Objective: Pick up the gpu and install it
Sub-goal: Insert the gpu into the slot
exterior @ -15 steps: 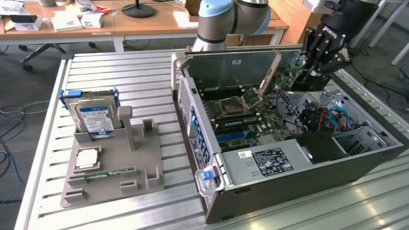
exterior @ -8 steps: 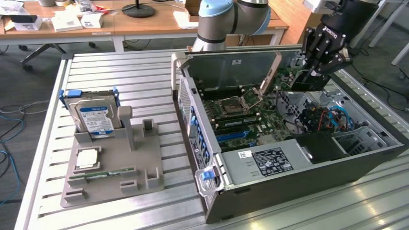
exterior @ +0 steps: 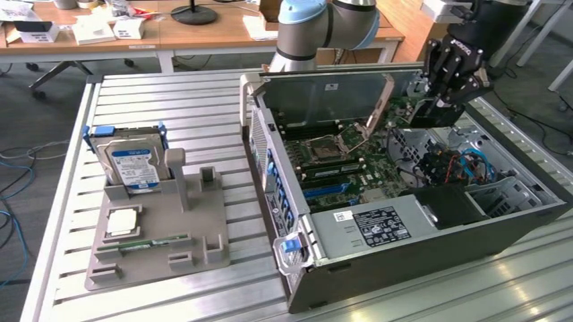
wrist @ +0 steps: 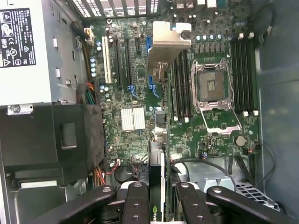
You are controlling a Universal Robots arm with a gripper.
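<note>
Exterior view: one pincer (exterior: 447, 97) clamps one gpu (exterior: 431, 114), which hangs just beneath it over the open computer case (exterior: 501, 235). One hard drive (exterior: 133, 164) stands well apart. Wrist view: the card sits edge-on between the fingers (wrist: 135, 200), with one empty CPU socket (wrist: 212, 84) on the motherboard (wrist: 135, 70) beneath.

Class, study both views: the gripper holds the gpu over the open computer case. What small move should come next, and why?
Probably a level move sideways, toward the expansion slots. The gripper is shut on the gpu, which hangs edge-on off to one side of the expansion slots and is not yet seated in any of them.
</note>
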